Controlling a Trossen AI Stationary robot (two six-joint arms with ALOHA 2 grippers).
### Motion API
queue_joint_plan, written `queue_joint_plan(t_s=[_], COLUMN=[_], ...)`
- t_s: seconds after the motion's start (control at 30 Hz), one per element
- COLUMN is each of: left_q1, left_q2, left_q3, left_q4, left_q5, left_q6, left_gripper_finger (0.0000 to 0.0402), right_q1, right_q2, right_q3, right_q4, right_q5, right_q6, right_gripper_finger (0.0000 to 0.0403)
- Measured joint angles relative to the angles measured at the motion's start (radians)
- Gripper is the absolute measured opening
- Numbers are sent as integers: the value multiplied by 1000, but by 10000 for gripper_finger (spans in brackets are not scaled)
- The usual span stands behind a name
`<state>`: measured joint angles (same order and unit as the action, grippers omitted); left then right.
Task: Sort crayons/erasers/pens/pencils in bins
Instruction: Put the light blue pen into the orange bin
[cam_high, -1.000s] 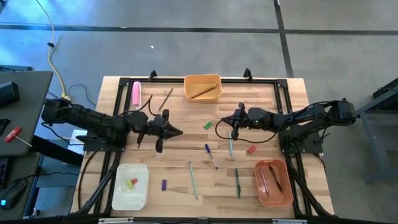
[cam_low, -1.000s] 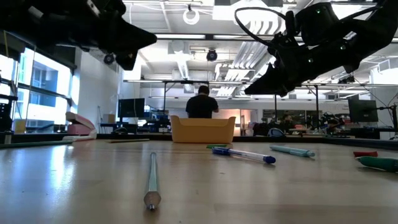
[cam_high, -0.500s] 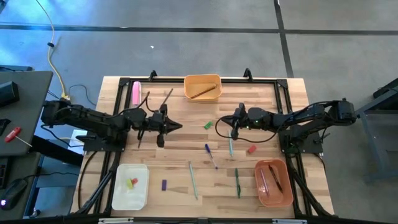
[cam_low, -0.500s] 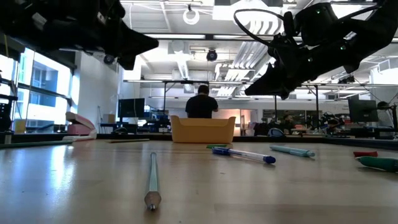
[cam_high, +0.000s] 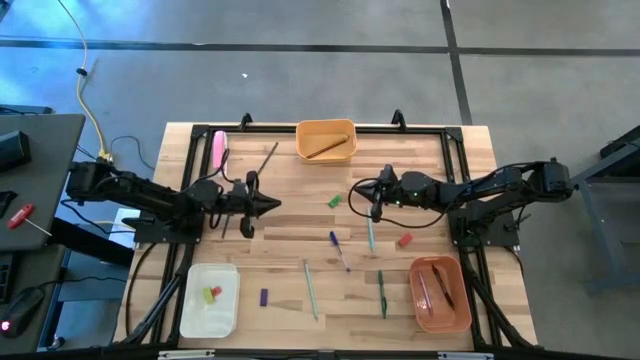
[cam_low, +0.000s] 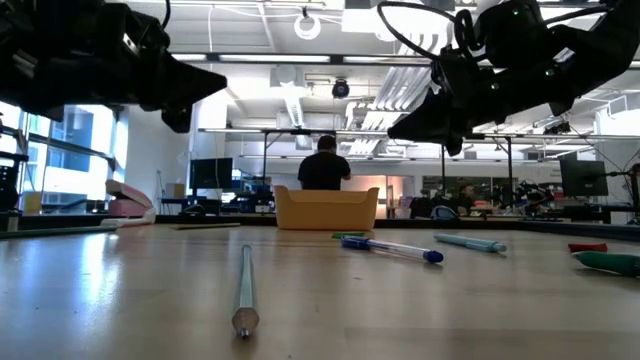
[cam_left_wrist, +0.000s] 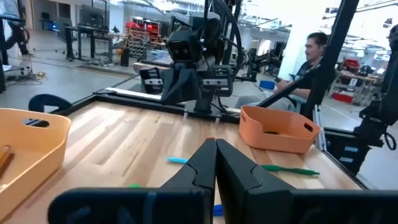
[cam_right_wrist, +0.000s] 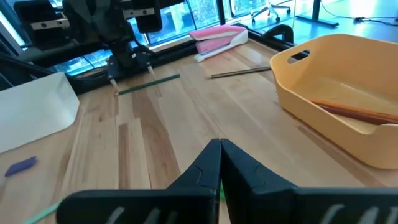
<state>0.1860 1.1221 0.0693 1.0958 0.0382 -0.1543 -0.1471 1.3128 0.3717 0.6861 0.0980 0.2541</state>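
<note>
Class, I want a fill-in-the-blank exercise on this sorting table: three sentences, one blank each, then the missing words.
1. The yellow-orange bin holds a brown ____.
2. The white bin sits on the same side of the table as the ____ arm.
3. The purple crayon lies on the ____, outside every bin.

Missing words: pencil; left; table

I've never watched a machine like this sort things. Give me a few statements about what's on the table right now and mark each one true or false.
1. A brown pencil lies in the yellow-orange bin. True.
2. The white bin is empty. False: small red and green pieces lie in it.
3. The left pincer holds a pen. False: it is shut on nothing.
4. The right pincer hangs shut above the table. True.
5. The purple piece lies on bare wood. True.
</note>
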Motion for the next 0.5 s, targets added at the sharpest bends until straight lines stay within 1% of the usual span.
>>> queue_joint_plan(t_s=[0.2,0.37,0.5], left_q1=[6,34,71], left_q2=[-1,-10,-14], left_q3=[-61,-59,-59], left_q4=[101,97,128], left_q5=[-68,-13,0], left_q6=[16,51,41], left_gripper_finger=[0,0,0], right_q1=[-4,-4,-4], right_q2=[0,0,0], right_q3=[0,0,30], right_q4=[7,22,-32], right_q5=[10,21,53], right_q6=[14,12,18], right_gripper_finger=[0,0,0])
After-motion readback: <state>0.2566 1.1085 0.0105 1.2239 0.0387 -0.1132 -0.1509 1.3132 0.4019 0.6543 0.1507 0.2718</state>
